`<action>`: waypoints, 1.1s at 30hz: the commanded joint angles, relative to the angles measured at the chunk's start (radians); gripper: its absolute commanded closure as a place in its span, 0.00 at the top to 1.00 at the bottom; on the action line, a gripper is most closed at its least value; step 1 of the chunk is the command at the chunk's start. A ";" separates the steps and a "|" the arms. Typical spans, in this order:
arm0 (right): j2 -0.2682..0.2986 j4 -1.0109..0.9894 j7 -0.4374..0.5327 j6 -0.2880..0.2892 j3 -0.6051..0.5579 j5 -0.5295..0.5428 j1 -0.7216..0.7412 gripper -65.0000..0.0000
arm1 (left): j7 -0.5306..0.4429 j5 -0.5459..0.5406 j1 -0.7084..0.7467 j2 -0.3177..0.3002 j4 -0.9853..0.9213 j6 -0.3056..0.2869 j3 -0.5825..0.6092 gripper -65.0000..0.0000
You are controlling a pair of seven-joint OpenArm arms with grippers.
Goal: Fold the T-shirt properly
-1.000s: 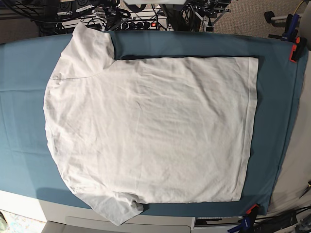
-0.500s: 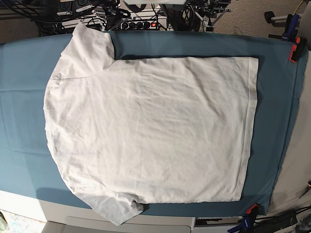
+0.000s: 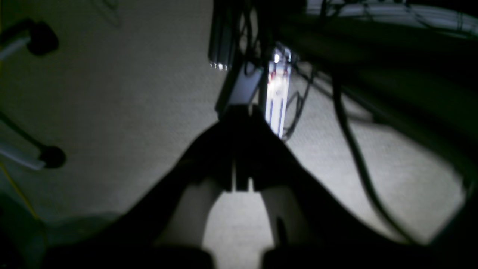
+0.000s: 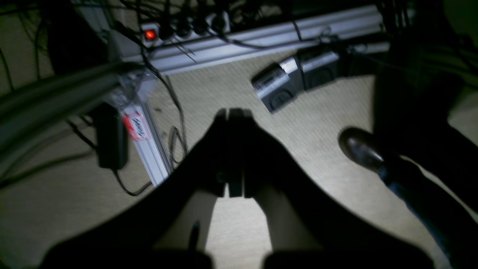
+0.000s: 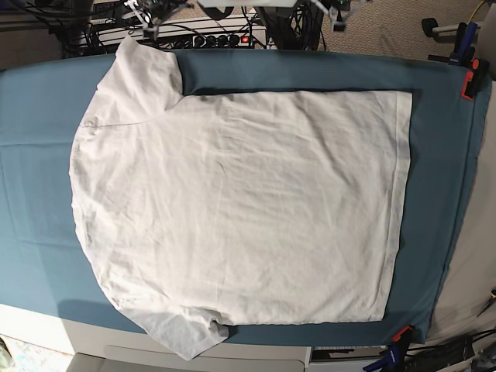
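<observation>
The plain white, wrinkled short-sleeved cotton T-shirt (image 5: 240,209) lies spread flat on the large teal cloth (image 5: 434,194) that covers the bench, filling most of the base view. Its straight stitched hem runs down that view's right side, one sleeve reaches toward the far edge at upper left, and the other sleeve hangs a little over the near edge at lower left. The teal cloth is pinned at its right corners by orange-and-black clamps (image 5: 471,77).

Neither hand is near the T-shirt. In the left wrist view the left hand (image 3: 241,112) shows as a dark silhouette with its fingers pressed together, holding nothing, above beige carpet (image 3: 123,93) with black cables (image 3: 354,149) trailing across it. In the right wrist view the right hand (image 4: 233,114) is likewise closed tight and empty over the same carpet, where a power strip with a glowing red switch (image 4: 150,34), grey aluminium rails (image 4: 261,37) and a dark leather shoe (image 4: 360,149) are seen.
</observation>
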 commanded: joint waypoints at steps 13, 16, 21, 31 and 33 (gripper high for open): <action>0.167 0.505 0.019 0.119 0.003 0.216 -0.473 0.00 | 0.080 0.005 0.610 -0.265 0.798 0.003 -0.026 0.00; 0.175 0.671 0.018 0.156 0.026 0.246 -0.602 0.00 | 0.121 0.003 0.769 -0.303 1.045 -0.003 -0.102 0.00; 0.175 0.884 -0.028 0.306 0.137 0.381 -0.748 0.00 | 0.315 -0.076 0.915 -0.315 1.368 -0.136 -0.277 0.00; 0.181 1.170 -0.106 0.622 0.505 0.741 -0.930 0.00 | 0.509 -0.438 0.972 -0.323 1.642 -0.584 -0.638 0.00; 0.181 1.203 -0.164 0.622 0.560 0.824 -0.933 0.00 | 0.509 -0.487 0.965 -0.339 1.643 -0.660 -0.675 0.00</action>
